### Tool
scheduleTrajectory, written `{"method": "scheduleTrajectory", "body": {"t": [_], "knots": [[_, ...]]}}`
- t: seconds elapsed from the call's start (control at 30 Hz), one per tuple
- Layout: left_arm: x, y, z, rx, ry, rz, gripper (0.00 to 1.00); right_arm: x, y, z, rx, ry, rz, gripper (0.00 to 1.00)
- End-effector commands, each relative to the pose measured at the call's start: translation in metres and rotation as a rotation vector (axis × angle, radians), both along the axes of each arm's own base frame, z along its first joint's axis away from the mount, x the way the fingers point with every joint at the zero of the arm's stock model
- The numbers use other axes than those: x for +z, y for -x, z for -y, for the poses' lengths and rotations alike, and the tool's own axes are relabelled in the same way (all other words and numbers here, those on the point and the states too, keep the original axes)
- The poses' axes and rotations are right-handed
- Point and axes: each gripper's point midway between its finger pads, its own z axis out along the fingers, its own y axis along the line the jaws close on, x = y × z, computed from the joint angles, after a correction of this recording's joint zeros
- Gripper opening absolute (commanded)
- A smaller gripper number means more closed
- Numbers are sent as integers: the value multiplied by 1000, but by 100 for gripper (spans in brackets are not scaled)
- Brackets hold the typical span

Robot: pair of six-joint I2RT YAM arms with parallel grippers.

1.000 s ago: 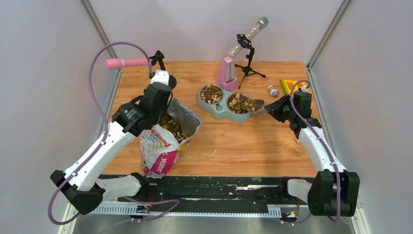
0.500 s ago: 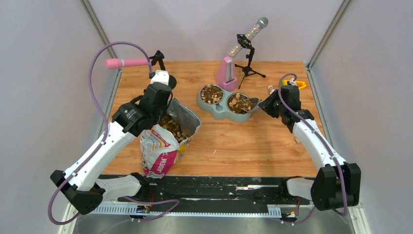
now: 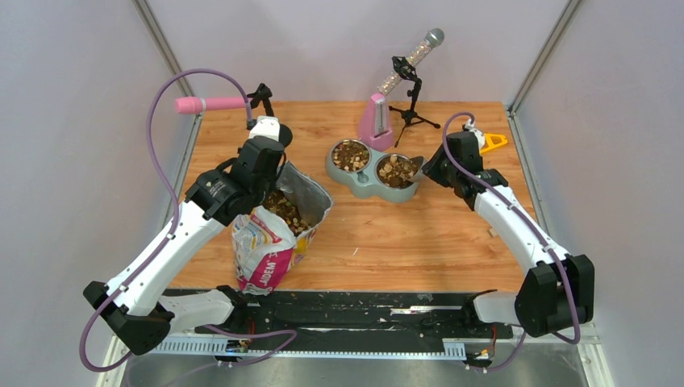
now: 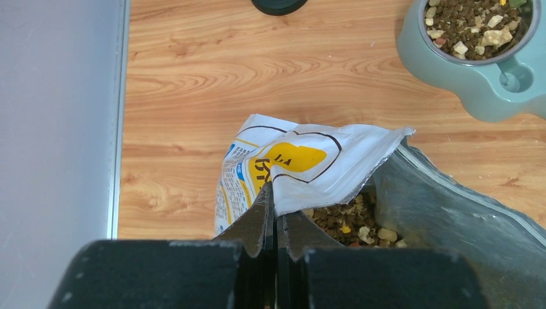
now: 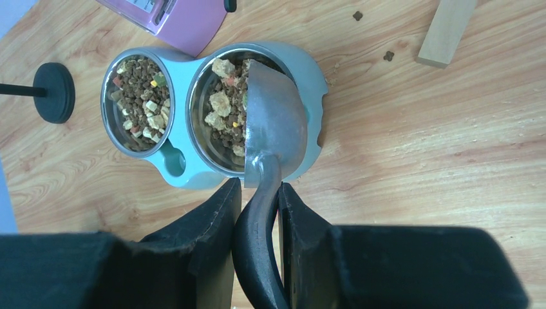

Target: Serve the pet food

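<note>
From above, the left gripper (image 3: 274,172) pinches the rim of the bag (image 3: 262,246), with pet food (image 3: 286,210) heaped just beneath it. If that grip slips, the bag could slump and spill.

Its wrist view shows the fingers pressed flat on the lip.

The right gripper (image 5: 257,193) clamps the scoop (image 5: 273,122), tipped over the bowl (image 5: 310,80) just ahead. Tipping it beyond the rim could scatter kibble.

I read just one thing: white letters on the bag (image 3: 268,248), roughly "AIDEM", running tilted; the blue print seen from my left wrist was illegible
</note>
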Motion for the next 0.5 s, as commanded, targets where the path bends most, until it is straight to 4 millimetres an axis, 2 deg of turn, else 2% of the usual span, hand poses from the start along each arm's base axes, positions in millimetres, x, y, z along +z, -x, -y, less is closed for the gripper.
{"method": "scheduleTrajectory", "body": {"t": [0.0,0.07,0.47], "knots": [[66,-17,0,55,141,247,0,36,-16,2,-23,59,103,0],[66,-17,0,56,140,248,0,40,-16,3,-21,72,100,0],[66,-18,2,52,142,244,0,29,-8,9,-26,118,42,0]]}}
